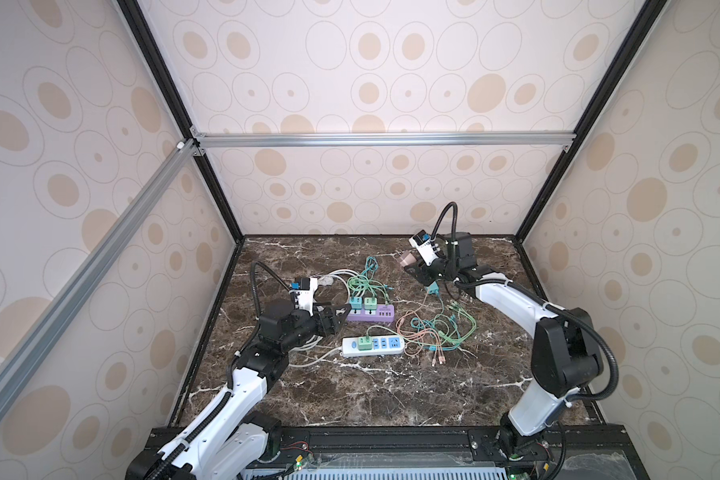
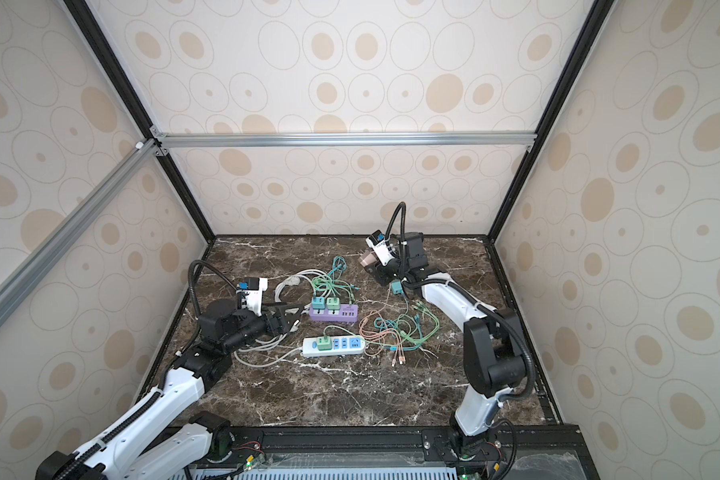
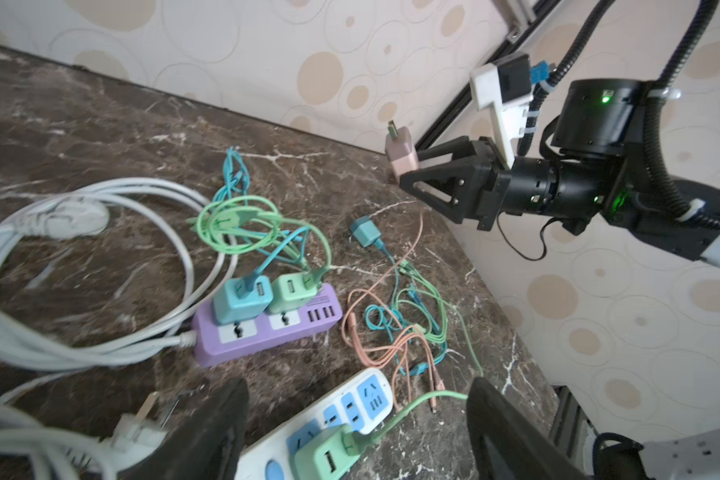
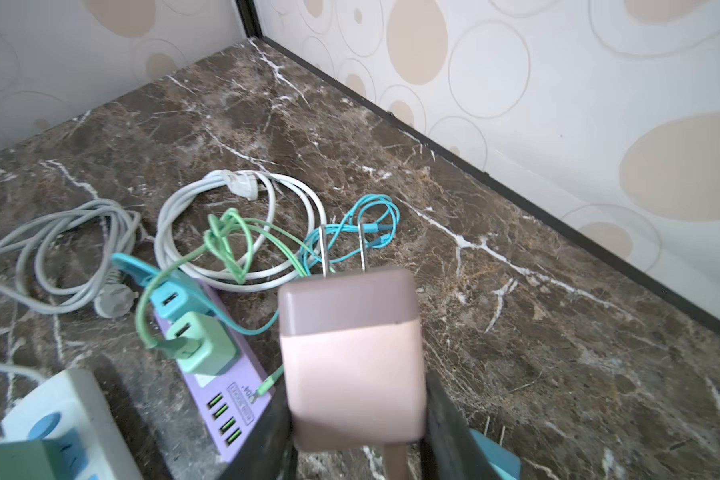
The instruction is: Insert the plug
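Left gripper point(image 1: 342, 318): fingers spread apart, holding nothing, poised just left of the purple power strip point(image 1: 371, 314). This strip carries one teal and one green adapter. Nearer lies the white power strip point(image 1: 373, 345), with a single green adapter point(image 1: 365, 343) seated in it. Loose cables point(image 1: 437, 332) lie tangled to its right. Right gripper point(image 1: 411, 266): fingers clamped on the pink plug point(image 4: 352, 365), which is raised above the table, far and right of centre. Its prongs point(image 4: 323, 249) point away from the gripper.
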`<state>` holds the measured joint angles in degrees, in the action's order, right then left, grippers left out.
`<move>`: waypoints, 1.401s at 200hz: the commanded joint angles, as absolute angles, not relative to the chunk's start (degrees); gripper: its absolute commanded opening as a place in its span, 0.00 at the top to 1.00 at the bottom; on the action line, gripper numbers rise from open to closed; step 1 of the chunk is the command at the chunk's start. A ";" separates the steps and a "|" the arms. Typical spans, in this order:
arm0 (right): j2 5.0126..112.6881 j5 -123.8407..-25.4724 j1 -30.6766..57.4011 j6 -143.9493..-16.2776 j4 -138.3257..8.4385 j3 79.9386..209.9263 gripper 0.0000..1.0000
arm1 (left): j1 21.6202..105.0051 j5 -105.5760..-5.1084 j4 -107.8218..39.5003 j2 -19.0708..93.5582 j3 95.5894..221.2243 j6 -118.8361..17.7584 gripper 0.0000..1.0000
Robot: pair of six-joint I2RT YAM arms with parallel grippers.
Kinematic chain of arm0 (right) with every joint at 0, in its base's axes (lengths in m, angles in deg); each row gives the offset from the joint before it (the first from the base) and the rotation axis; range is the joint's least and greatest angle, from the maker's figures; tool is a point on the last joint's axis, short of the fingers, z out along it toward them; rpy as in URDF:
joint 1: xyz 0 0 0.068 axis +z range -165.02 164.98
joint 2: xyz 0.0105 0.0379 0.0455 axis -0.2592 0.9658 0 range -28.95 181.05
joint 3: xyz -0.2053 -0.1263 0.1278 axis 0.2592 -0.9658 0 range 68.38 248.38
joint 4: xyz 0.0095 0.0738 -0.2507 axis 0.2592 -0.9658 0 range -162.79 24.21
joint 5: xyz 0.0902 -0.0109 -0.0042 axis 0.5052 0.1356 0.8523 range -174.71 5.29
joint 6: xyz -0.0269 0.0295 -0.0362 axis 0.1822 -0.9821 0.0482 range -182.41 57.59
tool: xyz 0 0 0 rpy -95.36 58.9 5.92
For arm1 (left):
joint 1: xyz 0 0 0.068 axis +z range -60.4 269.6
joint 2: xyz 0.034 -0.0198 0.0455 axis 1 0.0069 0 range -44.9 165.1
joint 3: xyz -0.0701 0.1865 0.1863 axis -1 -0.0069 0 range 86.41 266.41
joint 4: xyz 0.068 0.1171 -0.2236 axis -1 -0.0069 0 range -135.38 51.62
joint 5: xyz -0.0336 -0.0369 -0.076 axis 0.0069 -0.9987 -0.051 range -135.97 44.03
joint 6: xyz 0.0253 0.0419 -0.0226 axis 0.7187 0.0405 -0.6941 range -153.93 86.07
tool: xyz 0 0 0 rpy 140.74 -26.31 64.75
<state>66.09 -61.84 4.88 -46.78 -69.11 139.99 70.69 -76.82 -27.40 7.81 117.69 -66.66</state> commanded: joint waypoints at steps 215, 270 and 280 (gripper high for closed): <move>38.09 -66.17 25.66 -29.98 -75.81 128.00 0.78 | 68.64 -107.83 -14.56 22.01 133.28 -72.88 0.27; 39.46 -67.08 27.46 -28.71 -76.65 128.85 0.78 | 67.18 -108.02 -16.38 23.54 135.23 -71.82 0.31; 39.58 -67.67 27.81 -28.39 -76.69 128.98 0.78 | 66.96 -107.86 -17.07 23.90 135.40 -71.66 0.33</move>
<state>39.34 -66.97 26.67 -30.21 -76.56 128.13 67.56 -106.88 -16.12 23.33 132.49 -72.24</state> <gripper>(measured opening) 0.420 0.684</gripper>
